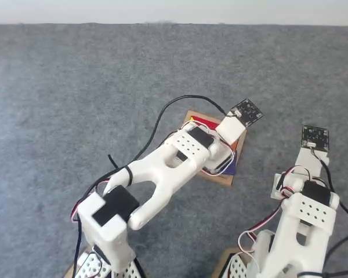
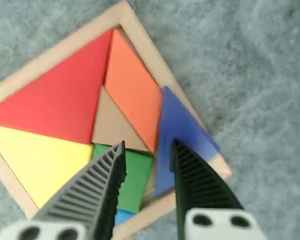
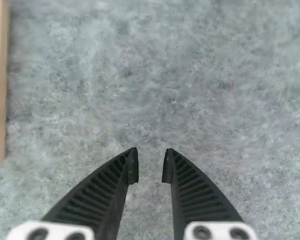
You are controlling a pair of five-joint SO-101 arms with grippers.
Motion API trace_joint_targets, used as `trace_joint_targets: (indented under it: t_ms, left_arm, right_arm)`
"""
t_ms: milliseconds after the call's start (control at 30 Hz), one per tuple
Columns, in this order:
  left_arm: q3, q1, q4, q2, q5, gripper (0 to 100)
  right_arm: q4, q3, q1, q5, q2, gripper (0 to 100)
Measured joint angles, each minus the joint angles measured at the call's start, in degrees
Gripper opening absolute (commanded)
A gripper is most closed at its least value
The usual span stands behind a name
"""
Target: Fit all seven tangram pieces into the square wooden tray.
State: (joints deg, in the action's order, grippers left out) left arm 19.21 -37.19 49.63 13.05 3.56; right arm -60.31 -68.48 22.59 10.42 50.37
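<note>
Fingers of my left gripper hang apart above the blue triangle, which overlaps the rim of the wooden tray; my right gripper, slightly parted, hovers over carpet at the tray's three o'clock.

surface: probably carpeted grey table | lying on it: square wooden tray

Left pincer above tray; right pincer beside it, above carpet.
</note>
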Motion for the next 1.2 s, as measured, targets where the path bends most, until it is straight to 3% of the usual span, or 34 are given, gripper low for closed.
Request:
trace_joint_targets:
  t_ms: [367, 833, 1200]
  left_arm:
    - [5.4, -2.1, -6.2, -1.6, -1.0, 15]
    - [2.9, 2.2, -2.5, 1.0, 0.5, 12]
    - [2.8, -0.5, -2.3, -3.3, 0.2, 12]
  right_arm:
    - [0.2, 0.0, 0.0, -0.7, 0.0, 9.5]
    - [0.2, 0.0, -1.0, -0.7, 0.0, 9.5]
    - [0.2, 0.0, -1.3, -0.7, 0.0, 9.5]
